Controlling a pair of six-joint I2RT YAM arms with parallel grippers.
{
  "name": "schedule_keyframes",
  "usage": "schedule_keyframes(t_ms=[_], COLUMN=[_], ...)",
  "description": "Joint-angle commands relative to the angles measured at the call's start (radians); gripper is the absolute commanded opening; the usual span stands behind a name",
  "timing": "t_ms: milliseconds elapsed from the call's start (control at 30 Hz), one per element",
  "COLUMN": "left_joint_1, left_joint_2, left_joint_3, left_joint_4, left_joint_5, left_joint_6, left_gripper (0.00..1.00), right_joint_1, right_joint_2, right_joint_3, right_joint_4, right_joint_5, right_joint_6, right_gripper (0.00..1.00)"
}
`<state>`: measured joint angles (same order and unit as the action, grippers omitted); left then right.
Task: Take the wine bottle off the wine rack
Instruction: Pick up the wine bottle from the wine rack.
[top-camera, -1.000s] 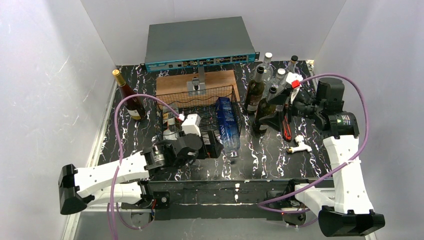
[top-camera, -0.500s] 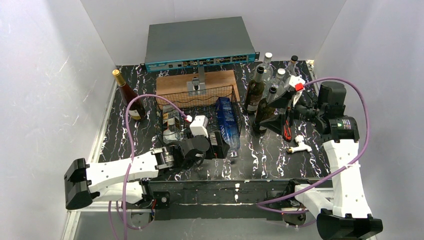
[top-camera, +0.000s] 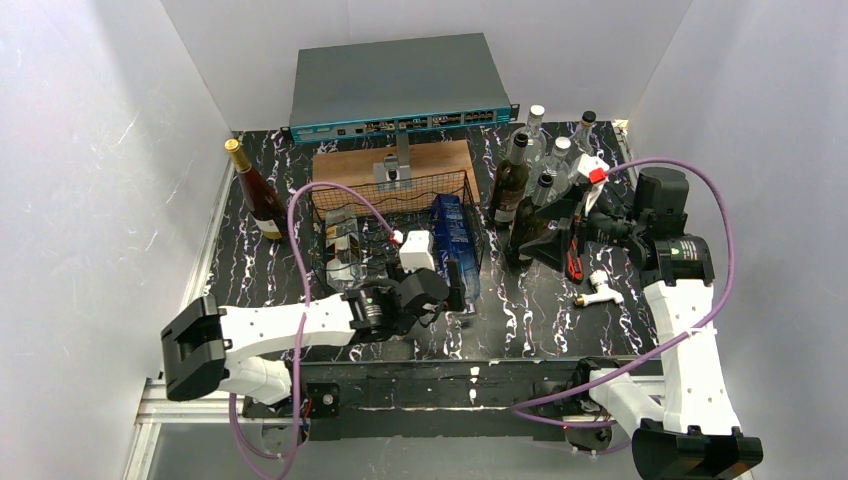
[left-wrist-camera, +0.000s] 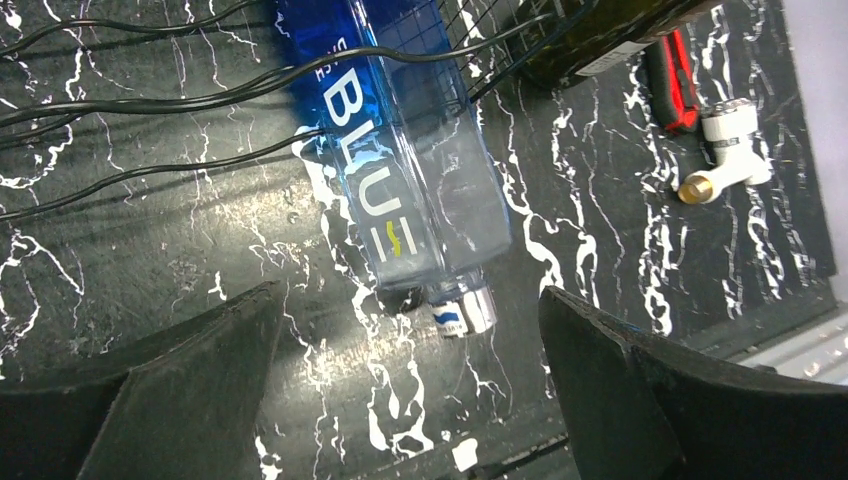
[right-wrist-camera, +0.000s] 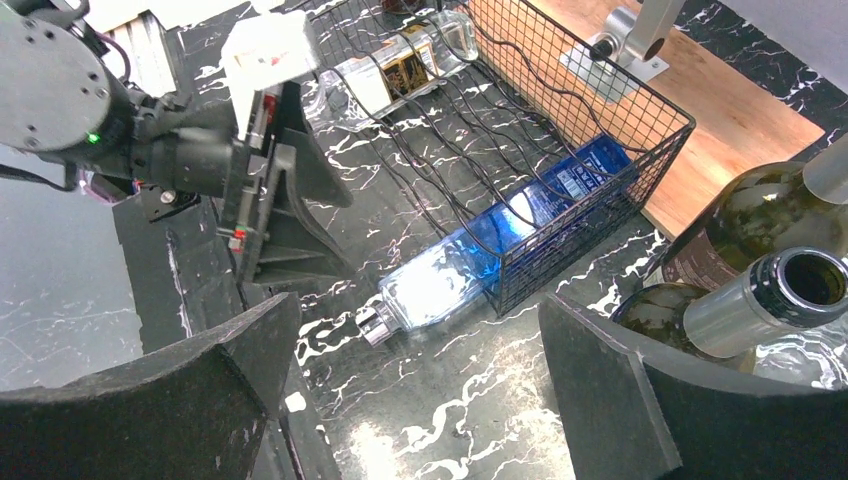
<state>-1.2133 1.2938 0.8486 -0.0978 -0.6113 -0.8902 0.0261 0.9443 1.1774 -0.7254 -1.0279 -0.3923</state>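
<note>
The black wire wine rack (top-camera: 400, 215) sits mid-table. A blue glass bottle (top-camera: 455, 245) lies in its right cradle, with the silver-capped neck (left-wrist-camera: 462, 310) sticking out past the near edge. A clear labelled bottle (top-camera: 343, 245) lies in the left cradle. My left gripper (top-camera: 452, 290) is open and empty, low over the table just in front of the blue bottle's cap (left-wrist-camera: 410, 375). My right gripper (top-camera: 548, 232) is open and empty, raised by the standing bottles. The right wrist view shows the blue bottle (right-wrist-camera: 500, 250) and the rack (right-wrist-camera: 560, 120).
A wooden board (top-camera: 390, 165) lies behind the rack, a grey network switch (top-camera: 400, 85) at the back. A brown wine bottle (top-camera: 258, 195) stands at the left. Several bottles (top-camera: 530, 180) stand at the right. A red-handled tool (top-camera: 573, 260) and a white fitting (top-camera: 600, 292) lie nearby.
My left arm has swung right along the rack's near edge, from just left of the blue bottle's neck to in front of it. My right arm has shifted only slightly.
</note>
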Motion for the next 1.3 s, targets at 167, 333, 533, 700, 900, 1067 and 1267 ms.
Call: schedule_keyframes(t_ms=[167, 333, 533, 700, 900, 1067, 1267], left_joint_1=[0.042, 0.105, 0.15, 0.194, 0.213, 0.228, 0.24], left_joint_2=[0.147, 0.197, 0.199, 0.207, 0.195, 0.219, 0.274], left_joint_3=[0.043, 0.017, -0.074, -0.168, -0.258, -0.292, -0.289], left_joint_4=[0.142, 0.197, 0.353, 0.508, 0.649, 0.739, 0.816], left_joint_5=[-0.027, 0.097, 0.189, 0.274, 0.29, 0.316, 0.348], left_joint_6=[-0.013, -0.085, -0.106, -0.133, -0.146, -0.157, -0.164], left_gripper=[0.98, 0.98, 0.98, 0.98, 0.98, 0.98, 0.98], right_joint_1=[-0.006, -0.008, -0.009, -0.009, -0.009, -0.009, -0.011], right_joint_2=[-0.026, -0.031, -0.031, -0.031, -0.029, -0.025, -0.022], right_joint_3=[-0.034, -0.053, -0.063, -0.071, -0.074, -0.072, -0.071], right_joint_4=[0.05, 0.058, 0.065, 0.069, 0.069, 0.067, 0.066], right_joint_5=[0.027, 0.036, 0.038, 0.038, 0.033, 0.029, 0.027], right_joint_6=[0.006, 0.006, 0.006, 0.007, 0.006, 0.007, 0.006], right_gripper=[0.98, 0.98, 0.98, 0.98, 0.98, 0.98, 0.99])
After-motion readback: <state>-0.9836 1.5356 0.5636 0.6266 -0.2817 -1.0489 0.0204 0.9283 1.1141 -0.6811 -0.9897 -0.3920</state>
